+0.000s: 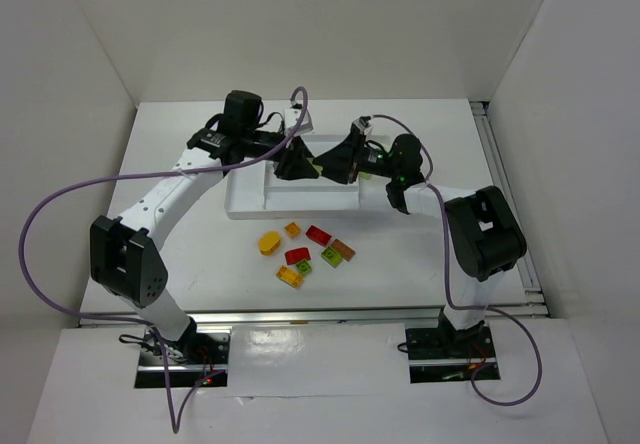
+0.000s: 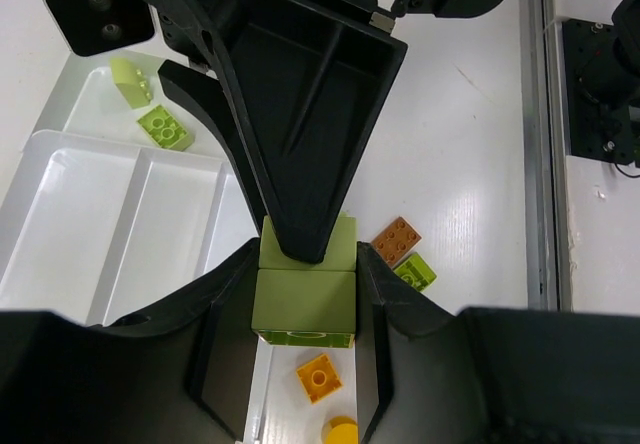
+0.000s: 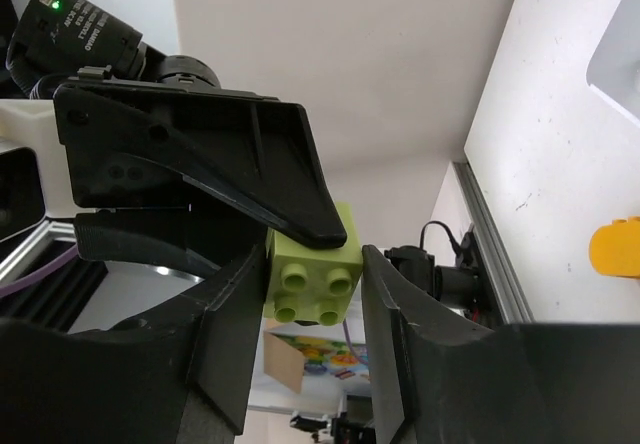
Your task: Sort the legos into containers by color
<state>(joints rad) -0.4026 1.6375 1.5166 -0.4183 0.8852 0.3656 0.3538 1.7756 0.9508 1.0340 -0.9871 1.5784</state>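
Brick of pale green plastic (image 2: pixel 305 309), likely light, rigid, slick; left gripper (image 2: pixel 305 289) and right gripper (image 3: pixel 313 284) clamp its flat sides, safest hold.

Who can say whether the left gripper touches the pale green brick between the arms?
Touching. Left wrist view: both fingers of the left gripper press against the brick, no gap.
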